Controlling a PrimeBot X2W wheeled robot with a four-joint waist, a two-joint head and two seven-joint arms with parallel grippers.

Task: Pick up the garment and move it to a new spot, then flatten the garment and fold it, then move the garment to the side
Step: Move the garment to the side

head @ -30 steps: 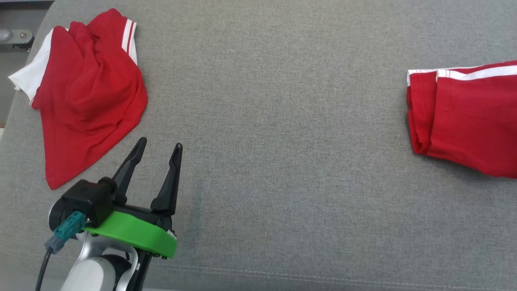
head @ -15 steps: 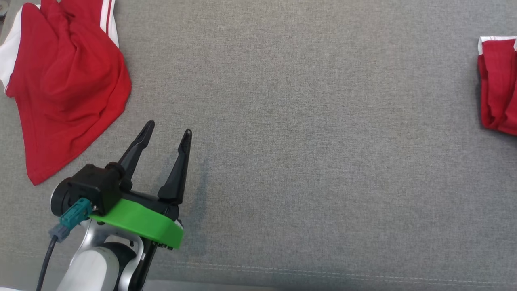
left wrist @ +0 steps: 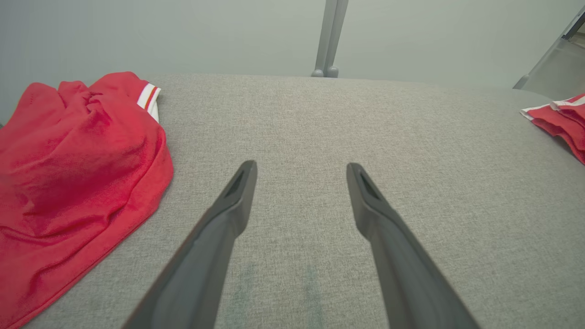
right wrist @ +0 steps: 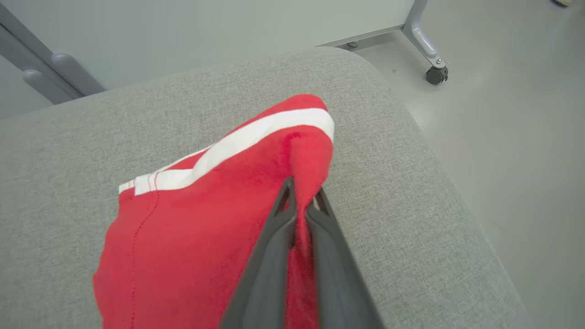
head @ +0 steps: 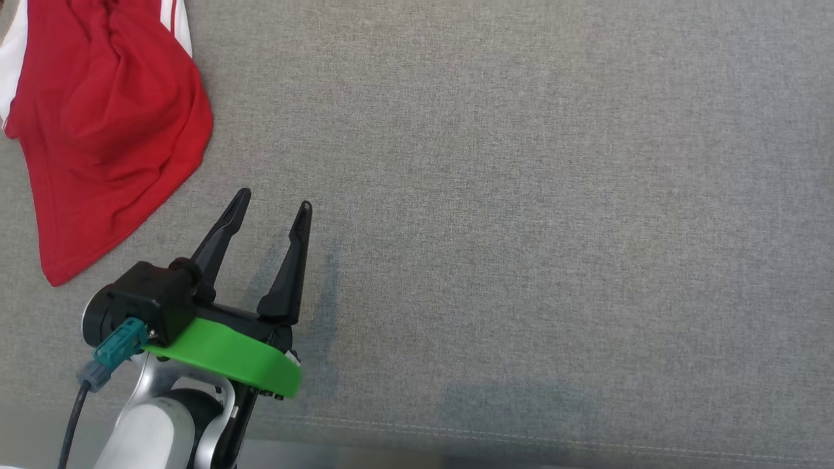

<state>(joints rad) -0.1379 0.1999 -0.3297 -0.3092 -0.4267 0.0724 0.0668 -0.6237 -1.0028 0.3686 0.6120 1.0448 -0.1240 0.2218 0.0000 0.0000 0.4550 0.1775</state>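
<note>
Two red garments lie on the grey padded top [head: 521,195], one toward each end.

1. Folded garment [right wrist: 192,228]: the right wrist view places it close to a rounded corner of the padded top [right wrist: 388,137], with pale floor [right wrist: 502,114] and a caster [right wrist: 436,74] beyond the edge. A white band runs along its far hem. The left wrist view gives the wider placement: the folded garment [left wrist: 560,121] rests at the right edge of the padded top [left wrist: 320,114], well apart from the crumpled garment.

2. Right gripper [right wrist: 304,187]: the right wrist view gives the grip. The two dark fingers stand almost together, clamped on a raised ridge of the folded garment's red cloth near the hem. The rest of the garment lies flat on the top.

3. Crumpled garment [head: 104,130]: the head view shows it at the far left corner, bunched, with one pointed flap reaching toward the near edge. The left wrist view adds the height of the bunched cloth [left wrist: 68,169] and a striped cuff at its far side.

4. Left gripper [head: 274,198]: the fingers stand wide apart and hold nothing. It is near the left end of the near edge, just beside the flap and clear of it. In the left wrist view, the left gripper [left wrist: 301,165] has bare grey fabric between its fingers, and a grey frame post [left wrist: 330,36] rises behind the far edge.
</note>
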